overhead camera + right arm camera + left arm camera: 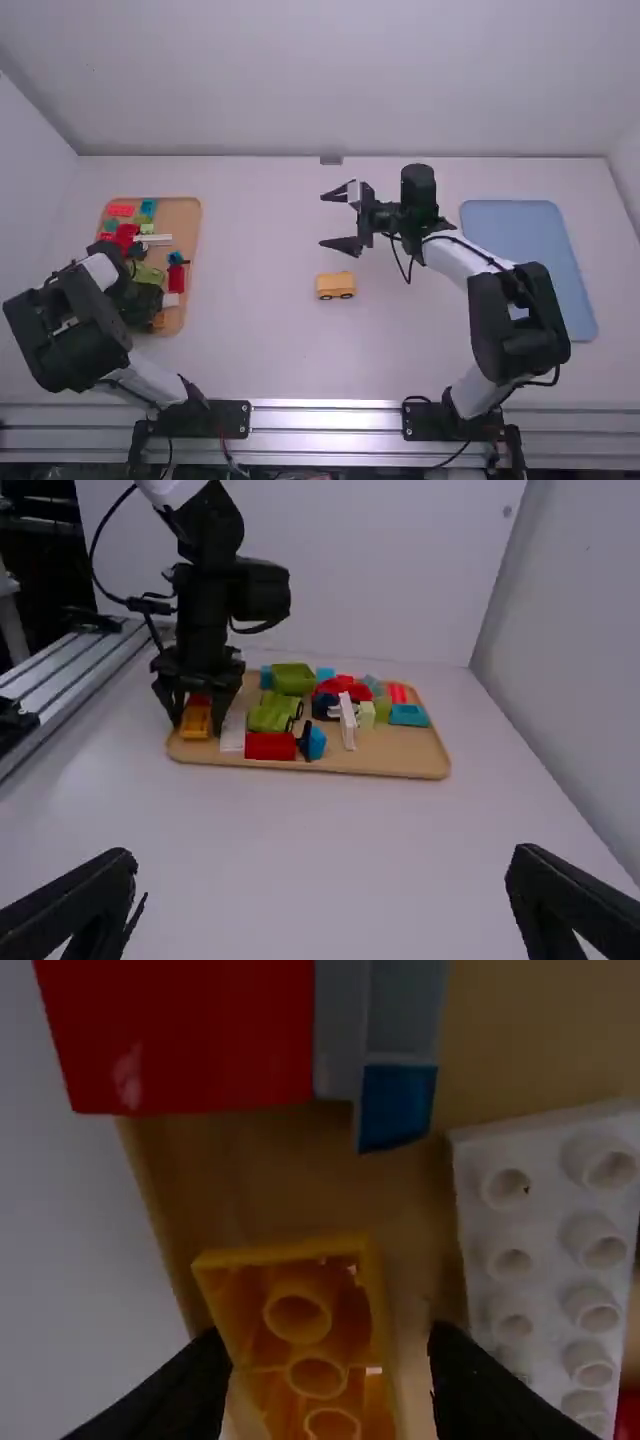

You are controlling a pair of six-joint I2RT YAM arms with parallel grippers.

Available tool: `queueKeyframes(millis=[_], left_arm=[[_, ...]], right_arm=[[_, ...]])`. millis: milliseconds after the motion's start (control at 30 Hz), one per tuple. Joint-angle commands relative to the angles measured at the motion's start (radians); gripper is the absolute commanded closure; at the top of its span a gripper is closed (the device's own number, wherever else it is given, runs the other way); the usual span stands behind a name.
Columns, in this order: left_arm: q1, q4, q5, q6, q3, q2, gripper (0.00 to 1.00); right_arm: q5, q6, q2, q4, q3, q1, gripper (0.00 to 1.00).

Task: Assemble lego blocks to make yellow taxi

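Observation:
Over the near end of the wooden tray (190, 222) is my left gripper (156, 318), low at an orange-yellow block (159, 320). In the left wrist view the left gripper (325, 1385) has its fingers apart, one on each side of the upturned yellow block (300, 1310), whose hollow underside shows; a gap is visible beside the right finger. My right gripper (340, 218) stands open above the table's middle, beyond a yellow wheeled car base (335, 285). In the right wrist view the right gripper (320, 890) has nothing between its wide-set fingers.
Red (270, 746), white (233, 730), green (293, 678) and blue blocks share the tray with the yellow one. Close to the left gripper lie a white studded block (550, 1250) and a red block (180, 1035). A blue tray (530, 250) lies at the right.

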Motion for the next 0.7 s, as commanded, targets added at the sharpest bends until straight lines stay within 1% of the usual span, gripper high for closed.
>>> queueKeyframes(millis=[0, 133, 233, 300, 367, 400, 433, 500, 567, 633, 667], left_arm=[[-0.01, -0.004, 0.016, -0.021, -0.011, 0.014, 0.48], [-0.018, 0.02, 0.017, -0.045, -0.026, 0.014, 0.5], [-0.018, 0.066, 0.021, -0.045, -0.061, 0.014, 0.51], [-0.018, 0.093, 0.021, -0.045, -0.078, 0.014, 0.57], [-0.015, 0.109, 0.016, -0.045, -0.091, 0.014, 0.7], [-0.015, 0.109, 0.016, -0.046, -0.091, 0.014, 0.71], [-0.017, 0.108, 0.013, -0.054, -0.089, 0.014, 0.75], [-0.015, 0.097, 0.019, -0.063, -0.079, 0.014, 0.79], [-0.018, 0.096, 0.045, -0.055, -0.066, 0.014, 0.78], [-0.016, 0.098, 0.07, -0.056, -0.058, 0.014, 0.66], [-0.016, 0.098, 0.071, -0.056, -0.058, 0.014, 0.64]], right_arm=[[-0.006, 0.005, -0.019, 0.003, 0.031, -0.003, 0.01], [-0.006, 0.005, -0.019, 0.003, 0.031, -0.003, 0.01], [-0.006, 0.005, -0.019, 0.003, 0.031, -0.003, 0.01], [-0.006, 0.005, -0.019, 0.003, 0.031, -0.003, 0.01], [-0.006, 0.005, -0.019, 0.003, 0.031, -0.003, 0.01], [-0.006, 0.005, -0.019, 0.003, 0.031, -0.003, 0.01], [-0.006, 0.005, -0.019, 0.003, 0.031, -0.002, 0.01], [-0.006, 0.005, -0.019, 0.003, 0.031, -0.002, 0.01], [-0.006, 0.005, -0.019, 0.003, 0.031, -0.002, 0.01], [-0.006, 0.005, -0.019, 0.003, 0.031, -0.002, 0.01], [-0.006, 0.006, -0.019, 0.003, 0.031, -0.002, 0.01]])
